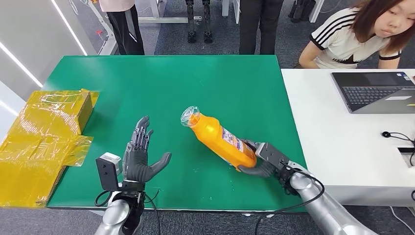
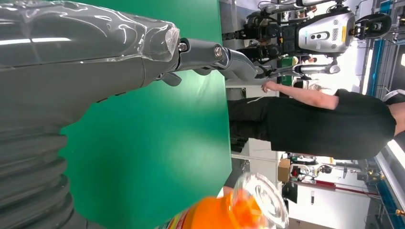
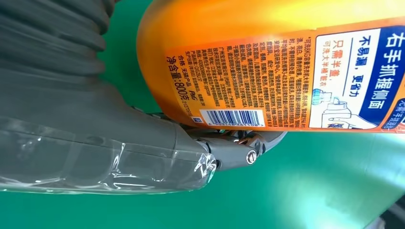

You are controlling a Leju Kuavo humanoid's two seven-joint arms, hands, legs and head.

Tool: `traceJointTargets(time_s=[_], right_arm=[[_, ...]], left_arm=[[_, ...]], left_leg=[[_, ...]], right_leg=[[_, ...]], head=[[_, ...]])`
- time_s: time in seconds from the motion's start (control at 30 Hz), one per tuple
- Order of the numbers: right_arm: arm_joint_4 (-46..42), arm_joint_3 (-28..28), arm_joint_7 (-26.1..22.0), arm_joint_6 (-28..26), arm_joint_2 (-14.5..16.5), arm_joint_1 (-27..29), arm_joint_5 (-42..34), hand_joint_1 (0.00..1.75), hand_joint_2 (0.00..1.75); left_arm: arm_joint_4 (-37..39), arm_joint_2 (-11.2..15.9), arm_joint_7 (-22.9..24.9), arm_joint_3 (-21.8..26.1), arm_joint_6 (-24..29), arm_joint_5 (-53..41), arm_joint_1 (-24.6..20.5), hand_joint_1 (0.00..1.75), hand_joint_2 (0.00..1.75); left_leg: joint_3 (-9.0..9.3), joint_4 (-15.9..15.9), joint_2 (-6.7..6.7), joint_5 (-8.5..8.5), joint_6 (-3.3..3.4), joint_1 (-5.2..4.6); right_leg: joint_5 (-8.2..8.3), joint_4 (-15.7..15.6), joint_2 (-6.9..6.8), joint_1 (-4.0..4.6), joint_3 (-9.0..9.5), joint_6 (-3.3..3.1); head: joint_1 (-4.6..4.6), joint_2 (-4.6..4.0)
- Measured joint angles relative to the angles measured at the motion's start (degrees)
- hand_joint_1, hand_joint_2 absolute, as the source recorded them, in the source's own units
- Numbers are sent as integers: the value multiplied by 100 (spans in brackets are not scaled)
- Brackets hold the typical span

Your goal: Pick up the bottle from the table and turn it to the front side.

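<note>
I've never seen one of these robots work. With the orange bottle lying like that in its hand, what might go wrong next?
1. The right robot hand grips only the base of the orange bottle, so the long body may tip or slip when lifted.
2. The barcode label faces the hand and looks smooth, so the fingers might slide while turning.
3. The left robot hand waits open nearby; a swinging bottle might bump it.

The left hand (image 2: 143,62) reaches from the frame's left over the green table (image 2: 157,143), fingers extended. The orange bottle (image 2: 229,212) shows at the bottom edge; a person (image 2: 325,124) stands at right.
</note>
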Motion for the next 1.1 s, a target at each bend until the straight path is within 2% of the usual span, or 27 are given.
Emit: traceJointTargets(time_s=[0.13,0.27,0.4,0.5,0.6,0.73,0.9,1.1], right_arm=[[-697,-533,-16,-382,9,670,-130,175,175],[-1562,-1148,-31,-529,99,1420,-175,175,175],[-2030,-1483,-34,-531,193,1767,-151,175,175],[-2235,-1694,-105,-498,376,1882,-58,175,175],[-2260,-1766,-187,-457,665,1756,159,175,175],[-2024,-1668,-255,-405,1141,1197,281,175,175],[-1612,-1268,-126,-419,1686,487,411,175,175],[-1372,-993,-69,-465,1963,213,427,175,175]], left_arm=[[0,26,-6,15,32,23,35,0,175],[0,57,-11,40,33,15,81,0,175],[0,61,-24,42,-8,1,86,0,175],[5,60,-10,41,-279,35,47,0,175],[61,43,201,33,-948,313,-245,0,175],[227,-77,630,-2,-1737,814,-979,0,175],[364,-203,1075,-115,-2230,1345,-1717,0,175],[458,-237,1173,-215,-2391,1578,-1945,0,175]], left_leg=[[-1,0,-6,0,0,0],[-5,-1,-10,0,0,0],[-3,-1,-7,-1,0,0],[-3,-1,-4,1,0,0],[-2,-1,5,7,-3,1],[-1,-1,9,30,-8,3],[0,-1,10,42,-15,6],[-4,-1,6,40,-15,6]], right_leg=[[-2,-1,-10,0,1,1],[-3,0,-12,0,1,1],[-3,-1,-9,0,0,1],[-2,0,-9,0,0,0],[6,3,-1,0,-3,-6],[22,5,6,2,-6,-11],[31,7,9,5,-7,-15],[29,6,6,6,-8,-14]], head=[[1,0],[0,0],[0,0],[1,0],[1,0],[-1,0],[-1,0],[0,0]])
